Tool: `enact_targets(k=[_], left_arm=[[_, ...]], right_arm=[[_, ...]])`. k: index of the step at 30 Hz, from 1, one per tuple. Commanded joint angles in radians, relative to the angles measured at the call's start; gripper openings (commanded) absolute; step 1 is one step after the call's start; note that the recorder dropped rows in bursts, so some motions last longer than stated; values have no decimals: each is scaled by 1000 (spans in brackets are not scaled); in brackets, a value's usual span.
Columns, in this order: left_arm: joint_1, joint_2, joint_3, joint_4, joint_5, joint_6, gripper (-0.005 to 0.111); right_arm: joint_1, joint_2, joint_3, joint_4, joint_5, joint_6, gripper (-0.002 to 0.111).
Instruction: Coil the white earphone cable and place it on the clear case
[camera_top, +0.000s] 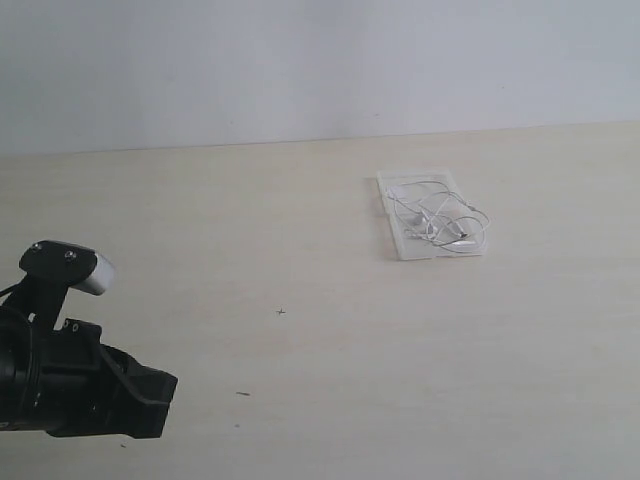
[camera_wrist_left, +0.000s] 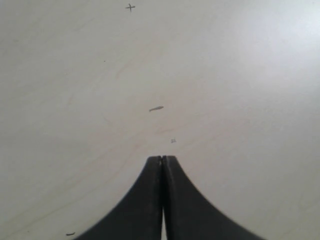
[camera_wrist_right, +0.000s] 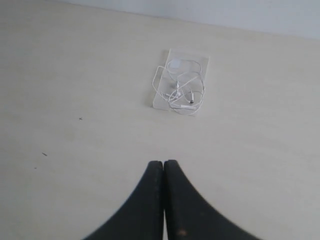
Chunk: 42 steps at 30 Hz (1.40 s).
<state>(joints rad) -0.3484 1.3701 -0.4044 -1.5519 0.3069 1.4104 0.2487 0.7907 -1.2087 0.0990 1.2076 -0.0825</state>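
Note:
The clear case (camera_top: 392, 240) lies flat on the pale table right of centre in the exterior view, with the white earphone cable (camera_top: 440, 214) piled in loose loops on top of it. The right wrist view shows the same clear case (camera_wrist_right: 202, 62) and white earphone cable (camera_wrist_right: 184, 92) well ahead of my right gripper (camera_wrist_right: 163, 163), which is shut and empty. My left gripper (camera_wrist_left: 162, 158) is shut with nothing in it, over bare table. In the exterior view the left arm (camera_top: 70, 375) sits at the lower left, far from the case. The right arm is out of that view.
The table (camera_top: 300, 380) is light wood with a small cross mark (camera_top: 281, 311) and a dark speck (camera_top: 243, 394) near the middle. A plain wall (camera_top: 300, 70) rises behind the table's far edge.

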Motion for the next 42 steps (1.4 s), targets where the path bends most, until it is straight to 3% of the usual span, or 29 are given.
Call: enact_targets(k=[1,6,10,14,19,28,42], left_arm=[[0,-2,-6,-5,-1,0,0],[0,-2,-6,-5,-1,0,0],[0,-2,-6,-5,-1,0,0],[0,-2,-6,-5,-1,0,0],[0,-2,-6,-5,-1,0,0],[0,-2,-6,-5,-1,0,0],[0,-2,-6,-5,-1,0,0]], right_arm=[[-5,-62,5,-4,-36,-10,0],[-5,-167,5,-24,-43,-10,0],[-7,-315,51,-26,-231,-17,0],[-63,-498,202,-26,-415,-26,0],[-118,-660,420,-24,-453,-26,0],[-122,-731,839,-11,-818,-23,0],[-122,-735,1161,-71,-957,3,0]])
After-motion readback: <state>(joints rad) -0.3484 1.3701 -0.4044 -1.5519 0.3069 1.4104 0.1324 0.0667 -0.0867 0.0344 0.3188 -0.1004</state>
